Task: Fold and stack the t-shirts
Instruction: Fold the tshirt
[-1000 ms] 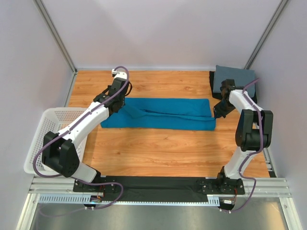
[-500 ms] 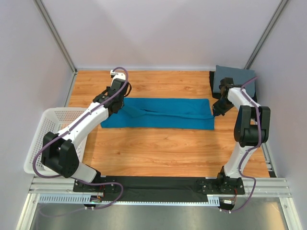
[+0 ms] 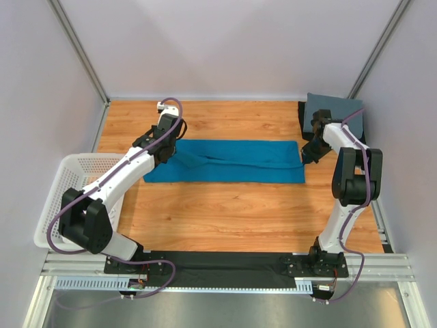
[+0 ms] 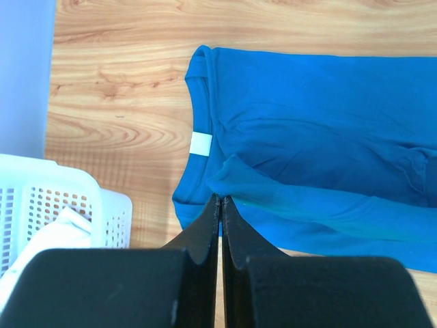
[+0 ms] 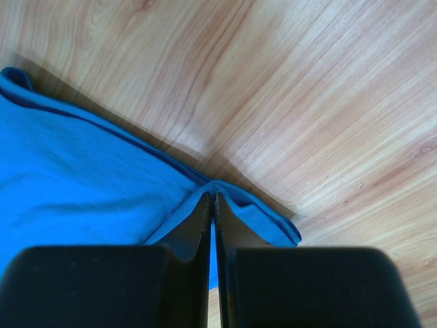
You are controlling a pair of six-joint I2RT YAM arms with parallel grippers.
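Observation:
The teal-blue t-shirt [image 3: 229, 162] lies as a long folded strip across the middle of the table. My left gripper [image 3: 166, 154] is at its collar end, shut on a raised fold of the cloth [image 4: 235, 179] just in front of the white neck label [image 4: 201, 144]. My right gripper [image 3: 308, 154] is shut on the hem at the strip's right end, where the cloth bunches up around the fingertips [image 5: 222, 205]. A folded slate-grey t-shirt [image 3: 334, 111] lies on a dark one at the back right corner.
A white mesh laundry basket [image 3: 76, 179] stands at the left edge of the table, with white cloth [image 4: 65, 229] inside it. Side walls and metal posts close in the table. Bare wood lies in front of and behind the teal strip.
The right arm has drawn its gripper slightly back toward the far right, keeping hold of the hem. The left gripper has barely moved. The shirt has hardly shifted.

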